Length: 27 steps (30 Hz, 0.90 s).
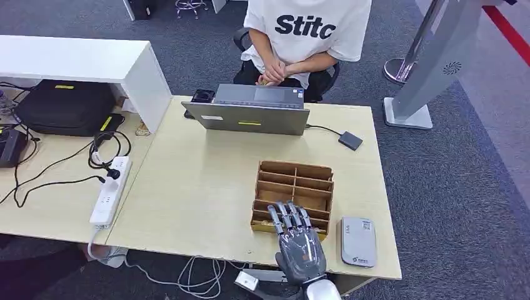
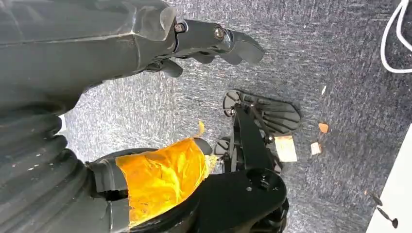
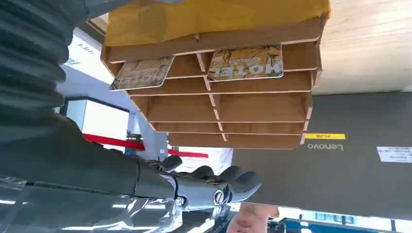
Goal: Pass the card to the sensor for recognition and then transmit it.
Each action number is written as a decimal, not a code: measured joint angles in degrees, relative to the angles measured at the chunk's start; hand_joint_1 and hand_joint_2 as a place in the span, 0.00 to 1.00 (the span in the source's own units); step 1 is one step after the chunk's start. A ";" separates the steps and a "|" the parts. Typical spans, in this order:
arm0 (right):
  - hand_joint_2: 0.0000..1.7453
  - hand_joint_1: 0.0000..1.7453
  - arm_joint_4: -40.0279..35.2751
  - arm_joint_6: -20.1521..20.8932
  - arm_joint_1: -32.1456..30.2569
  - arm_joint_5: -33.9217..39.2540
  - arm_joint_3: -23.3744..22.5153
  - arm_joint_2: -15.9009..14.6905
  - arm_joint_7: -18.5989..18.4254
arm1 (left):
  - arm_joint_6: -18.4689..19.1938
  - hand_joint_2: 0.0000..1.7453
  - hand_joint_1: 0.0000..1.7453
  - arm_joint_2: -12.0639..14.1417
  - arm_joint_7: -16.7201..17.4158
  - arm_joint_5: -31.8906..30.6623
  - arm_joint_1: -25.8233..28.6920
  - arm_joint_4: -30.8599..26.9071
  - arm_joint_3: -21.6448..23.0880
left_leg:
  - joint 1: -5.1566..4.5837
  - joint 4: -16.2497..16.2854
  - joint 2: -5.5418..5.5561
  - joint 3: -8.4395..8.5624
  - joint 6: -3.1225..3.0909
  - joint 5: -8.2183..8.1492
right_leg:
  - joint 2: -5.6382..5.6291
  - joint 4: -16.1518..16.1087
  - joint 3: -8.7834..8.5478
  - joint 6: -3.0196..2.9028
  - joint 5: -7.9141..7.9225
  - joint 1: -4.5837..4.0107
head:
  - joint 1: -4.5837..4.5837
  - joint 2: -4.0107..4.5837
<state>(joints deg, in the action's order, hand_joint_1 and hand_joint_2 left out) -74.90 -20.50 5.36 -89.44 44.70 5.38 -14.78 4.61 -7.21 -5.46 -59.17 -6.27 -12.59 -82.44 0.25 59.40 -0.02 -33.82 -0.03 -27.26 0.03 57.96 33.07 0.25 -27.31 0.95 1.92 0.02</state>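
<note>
Right hand [image 1: 299,240]: fingers apart and extended, holding nothing, poised over the near rows of the wooden card rack [image 1: 292,195]; judged to be lining up for a first pick.

Left hand [image 2: 145,41]: hangs beside the body over grey carpet, fingers extended with nothing visibly in them.

Hotel cards [image 3: 245,63]: two, seen in the right wrist view, leaning on edge in adjoining slots of the rack's row nearest the robot, printed faces showing, edges reaching the slot mouths, presumably so fingers can catch them.

Card reader [image 1: 357,241]: grey, flat on the bench [image 1: 200,187], just beside the rack on the robot's right, close to the bench's near edge; a short sideways carry should reach it.

Laptop [image 1: 248,111]: beyond the rack, well apart, with a seated person [image 1: 306,37] behind it, the likely receiver.

Open room: bare bench left of the rack; rack dividers crowd the fingers.
</note>
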 joint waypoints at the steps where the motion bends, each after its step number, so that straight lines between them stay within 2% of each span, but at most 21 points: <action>1: 1.00 0.00 0.00 0.02 -0.07 0.02 -0.22 0.15 0.00 | 0.00 1.00 0.00 0.00 0.00 0.07 0.00 0.00 0.00 | 0.00 0.00 0.00 0.00 0.00 0.00 | 0.00 0.00 0.00 0.00 0.00 0.00 | 0.00 0.00; 16: 1.00 0.00 -0.02 0.92 -0.85 0.00 -2.64 1.40 -0.44 | -0.15 1.00 0.00 -0.02 0.00 0.81 -0.01 0.00 -0.11 | 0.00 0.00 0.00 0.00 0.00 0.00 | 0.00 0.00 0.00 0.00 0.00 0.00 | 0.00 0.00; 22: 1.00 0.00 -1.09 4.04 -0.79 -0.57 -3.74 2.16 -0.77 | -0.17 1.00 0.00 -0.07 0.00 1.01 -0.01 0.00 -0.39 | 0.00 0.00 0.00 0.00 0.00 0.00 | 0.00 0.00 0.00 0.00 0.00 0.00 | 0.00 0.00; 27: 1.00 0.00 -1.81 4.22 -0.83 -0.61 -4.46 2.60 -0.74 | -0.17 1.00 0.00 -0.09 0.00 1.14 -0.02 0.00 -0.46 | 0.00 0.00 0.00 0.00 0.01 0.03 | 0.00 0.00 0.00 0.00 0.00 0.00 | 0.00 0.00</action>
<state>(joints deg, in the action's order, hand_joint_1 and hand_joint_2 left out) -76.72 -16.28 4.53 -90.05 40.24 7.98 -15.52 4.44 -7.30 -5.46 -58.03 -6.29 -12.59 -82.90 0.25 59.40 -0.02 -33.82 -0.02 -27.24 0.03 57.96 33.07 0.24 -27.30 0.95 1.92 0.02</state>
